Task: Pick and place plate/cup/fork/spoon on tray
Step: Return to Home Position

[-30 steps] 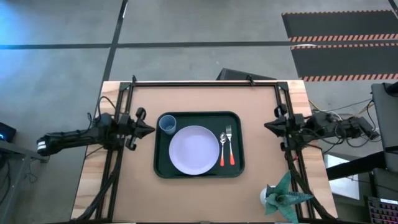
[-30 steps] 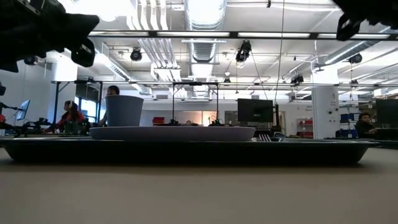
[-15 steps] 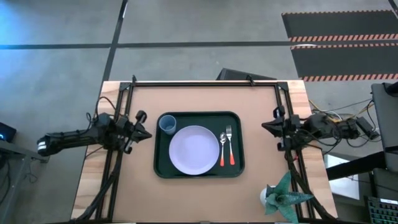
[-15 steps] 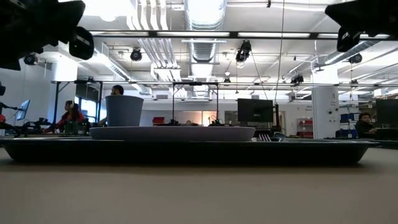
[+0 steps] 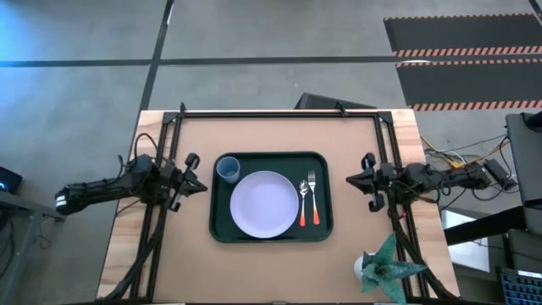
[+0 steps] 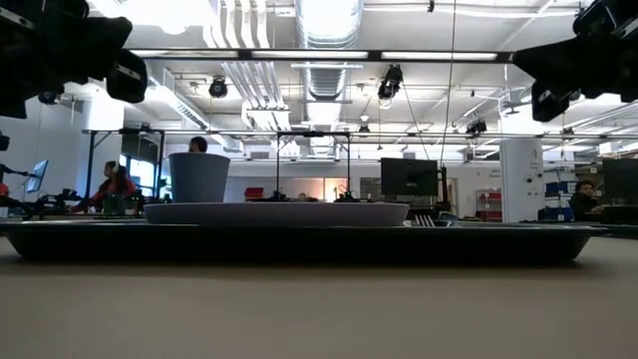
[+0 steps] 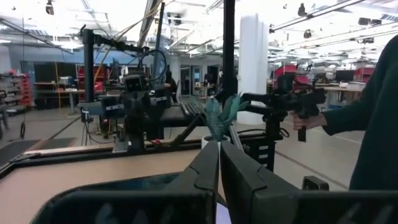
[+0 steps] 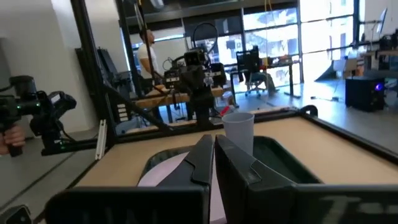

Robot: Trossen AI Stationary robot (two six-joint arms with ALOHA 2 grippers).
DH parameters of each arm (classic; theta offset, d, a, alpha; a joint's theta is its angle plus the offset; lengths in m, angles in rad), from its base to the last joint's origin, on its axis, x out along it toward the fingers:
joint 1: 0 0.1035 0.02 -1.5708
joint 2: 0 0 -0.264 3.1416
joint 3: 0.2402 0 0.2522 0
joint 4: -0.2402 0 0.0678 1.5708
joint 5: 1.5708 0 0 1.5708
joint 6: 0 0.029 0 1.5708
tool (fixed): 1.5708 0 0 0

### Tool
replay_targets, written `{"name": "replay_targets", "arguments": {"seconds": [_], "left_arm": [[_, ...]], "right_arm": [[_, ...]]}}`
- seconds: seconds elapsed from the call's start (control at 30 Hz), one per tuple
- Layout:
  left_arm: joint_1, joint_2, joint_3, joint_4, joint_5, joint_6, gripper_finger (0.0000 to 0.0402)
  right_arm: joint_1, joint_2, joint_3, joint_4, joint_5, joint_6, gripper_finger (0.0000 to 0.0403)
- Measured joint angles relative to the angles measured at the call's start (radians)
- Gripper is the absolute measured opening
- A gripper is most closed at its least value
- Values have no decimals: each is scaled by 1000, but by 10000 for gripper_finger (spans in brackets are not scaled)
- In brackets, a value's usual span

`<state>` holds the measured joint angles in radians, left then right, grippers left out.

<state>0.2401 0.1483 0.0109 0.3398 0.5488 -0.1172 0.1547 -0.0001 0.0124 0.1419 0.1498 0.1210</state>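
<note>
The dark green tray (image 5: pixel 279 163) lies in the middle of the table. On it are the lavender plate (image 5: pixel 264 204), the light-blue cup (image 5: pixel 227 170) at its far left corner, and the spoon (image 5: pixel 303 202) and fork (image 5: pixel 313 199) side by side to the right of the plate. My left gripper (image 5: pixel 201 187) is shut and empty just left of the tray. My right gripper (image 5: pixel 349 180) is shut and empty just right of it. The cup (image 8: pixel 238 132) and plate (image 8: pixel 165 171) also show in the right wrist view.
A potted green plant (image 5: pixel 385 267) stands at the table's near right corner. Black frame bars run along the table's left, right and far sides. A person's hand holding a black device shows beyond the table (image 7: pixel 305 118).
My right gripper has gone toward the tray and a little down, staying shut. My left gripper has drifted slightly toward the table's near edge, still shut. The things on the tray have not moved.
</note>
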Motion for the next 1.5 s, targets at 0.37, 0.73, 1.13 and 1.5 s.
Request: {"name": "replay_targets", "arguments": {"seconds": [0.37, 0.73, 1.13, 1.5], "left_arm": [[0, -42, -3, -122, 2, 60, 0], [0, -40, -4, -210, -5, 116, 0], [0, -12, -5, -275, -314, 44, 0], [0, -13, -6, -269, -314, 43, 0]], "right_arm": [[0, 1, 0, -95, 7, 9, 9], [0, 5, 0, -100, 30, -39, 9], [0, 46, -1, -91, 167, -65, 9], [0, 123, -2, -90, 167, 10, 9]]}}
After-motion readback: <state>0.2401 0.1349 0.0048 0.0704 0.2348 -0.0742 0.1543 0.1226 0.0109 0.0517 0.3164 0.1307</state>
